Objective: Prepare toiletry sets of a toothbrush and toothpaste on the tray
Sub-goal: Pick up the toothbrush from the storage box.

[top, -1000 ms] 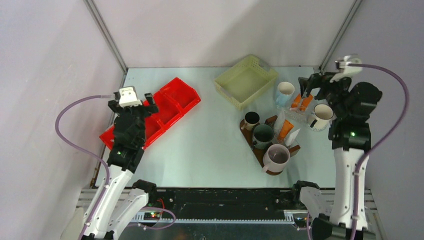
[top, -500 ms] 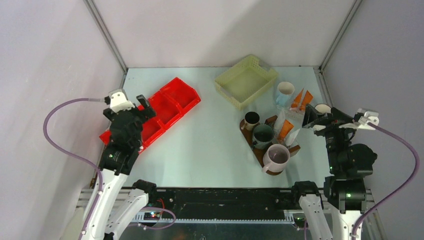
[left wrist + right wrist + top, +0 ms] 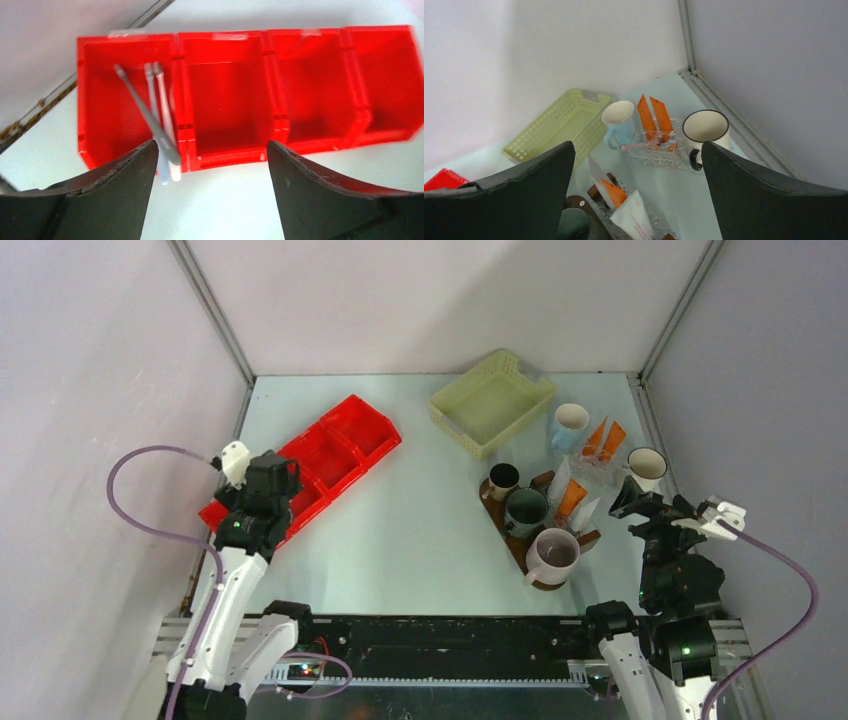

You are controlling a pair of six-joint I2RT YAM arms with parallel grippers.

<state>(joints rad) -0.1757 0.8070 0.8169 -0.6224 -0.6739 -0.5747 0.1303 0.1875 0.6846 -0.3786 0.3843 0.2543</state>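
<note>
The tray, a dark brown wooden board, carries three mugs: a small dark brown mug at its far end, a dark green mug in the middle and a mauve-grey mug at its near end. Along the tray's right side stand an orange toothpaste tube and two white ones. The right gripper hangs just right of the tray, near those tubes but apart from them — jaws spread wide, nothing between them.

Beyond the tray's far right are a pale blue mug, two more orange tubes in a clear holder, and a white mug. A pale yellow mesh basket sits beyond the tray's far end.

Well left of the tray lies the red bin. Three toothbrushes — one grey, two white — lean in its end compartment, their ends over its wall. The left gripper hovers above the bin, jaws wide apart and empty, with the brushes just beside one finger.
</note>
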